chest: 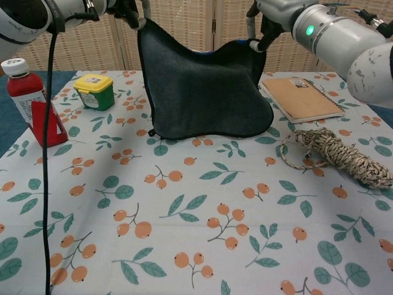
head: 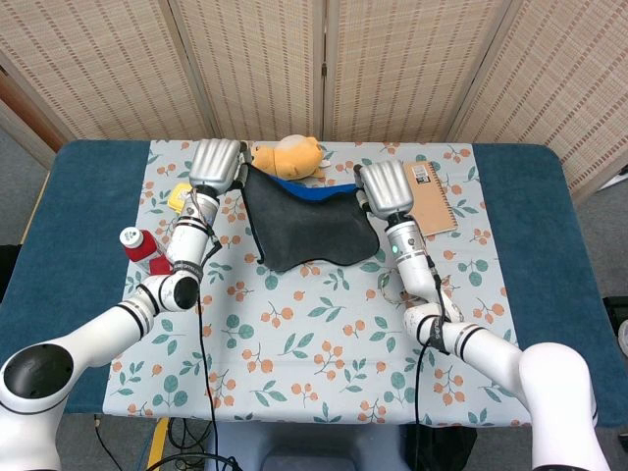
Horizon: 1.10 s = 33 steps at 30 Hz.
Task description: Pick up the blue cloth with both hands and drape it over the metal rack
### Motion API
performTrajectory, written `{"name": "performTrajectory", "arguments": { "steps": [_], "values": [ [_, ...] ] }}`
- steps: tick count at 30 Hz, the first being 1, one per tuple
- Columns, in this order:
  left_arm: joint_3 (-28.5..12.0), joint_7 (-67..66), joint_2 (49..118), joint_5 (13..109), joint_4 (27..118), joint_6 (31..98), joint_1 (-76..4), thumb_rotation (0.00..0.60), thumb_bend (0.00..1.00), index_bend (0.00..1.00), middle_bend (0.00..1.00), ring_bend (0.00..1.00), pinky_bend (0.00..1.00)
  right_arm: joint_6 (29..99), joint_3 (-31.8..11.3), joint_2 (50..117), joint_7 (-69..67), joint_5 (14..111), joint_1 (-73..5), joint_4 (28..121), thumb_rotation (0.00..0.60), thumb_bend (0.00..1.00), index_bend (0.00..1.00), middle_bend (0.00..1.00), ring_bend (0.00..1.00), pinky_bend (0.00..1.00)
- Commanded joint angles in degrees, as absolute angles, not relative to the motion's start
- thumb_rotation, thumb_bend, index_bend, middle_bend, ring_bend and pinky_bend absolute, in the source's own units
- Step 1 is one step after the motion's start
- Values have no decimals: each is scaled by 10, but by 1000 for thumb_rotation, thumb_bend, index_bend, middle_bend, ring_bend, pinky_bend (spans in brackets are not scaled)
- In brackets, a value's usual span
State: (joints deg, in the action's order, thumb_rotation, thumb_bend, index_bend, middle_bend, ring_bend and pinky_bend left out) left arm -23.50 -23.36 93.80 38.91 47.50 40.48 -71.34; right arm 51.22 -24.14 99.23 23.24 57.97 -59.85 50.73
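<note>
- Head view: blue cloth (head: 309, 228) hangs between the two hands above the far-middle part of the floral tablecloth (head: 324, 343); its top edge sags in the middle, showing a blue strip, and its lower hem is curved.
- Left hand (head: 217, 162) grasps the cloth's left upper corner; right hand (head: 385, 185) grasps the right upper corner. Both show backs up, forearms running back toward the near table edge.
- Open tablecloth lies near of the cloth; the metal rack cannot be made out in this view.
- Orange plush toy (head: 289, 155) sits just behind the cloth. Notebook (head: 433, 197) lies just right of the right hand, rope bundle (head: 395, 285) partly under the right forearm, red bottle (head: 134, 245) well left.
- Chest view: cloth (chest: 199, 89) hangs as a dark sheet, its lower hem at or just above the tablecloth; cannot tell if touching.
- Left hand (chest: 126, 7) and right hand (chest: 261, 24) are cut by the top edge, fingers pinching the corners.
- Green box with yellow lid (chest: 94, 91) and red bottle (chest: 27, 98) stand left; notebook (chest: 301, 98) and rope bundle (chest: 334, 155) lie right, clear of the cloth.
</note>
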Motion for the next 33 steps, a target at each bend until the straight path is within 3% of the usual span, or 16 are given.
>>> {"name": "performTrajectory", "arguments": {
  "steps": [1,4,7,9,13,16,18,21,27,33],
  "values": [
    [-233,-266,942,356,472,399,-720,600,346,291,523,511,954,506,-248,996,249,558,-603,506,600,115,212,963,948,963],
    [-236,-277,942,338,475,401,-721,600,293,198,315,334,798,507,-251,996,255,548,-604,507,600,13,66,952,948,963],
    [-240,-277,938,329,482,403,-719,600,272,129,171,180,579,511,-252,992,253,544,-603,514,600,0,17,945,947,963],
    [-243,-270,935,330,488,408,-716,600,262,107,119,120,459,515,-251,988,249,546,-600,521,600,0,5,940,945,963],
    [-244,-256,918,334,513,417,-701,600,261,102,107,108,358,525,-242,966,242,554,-584,546,600,0,4,914,924,963],
    [-241,-247,897,334,543,420,-684,600,261,132,107,117,348,535,-234,940,241,558,-565,581,600,44,94,884,889,962],
    [-240,-239,883,337,563,429,-670,600,260,175,112,141,350,548,-225,917,245,563,-548,612,600,154,268,859,851,958],
    [-234,-230,862,346,595,442,-650,600,260,201,126,163,351,561,-215,885,244,571,-526,658,600,229,384,813,804,957],
    [-210,-204,798,402,705,510,-584,600,260,203,130,164,351,591,-181,795,225,608,-466,769,600,239,420,726,716,922],
    [-183,-164,729,458,815,573,-505,600,260,205,132,164,351,642,-136,710,168,681,-394,852,600,240,424,711,696,918]
  ]
}}
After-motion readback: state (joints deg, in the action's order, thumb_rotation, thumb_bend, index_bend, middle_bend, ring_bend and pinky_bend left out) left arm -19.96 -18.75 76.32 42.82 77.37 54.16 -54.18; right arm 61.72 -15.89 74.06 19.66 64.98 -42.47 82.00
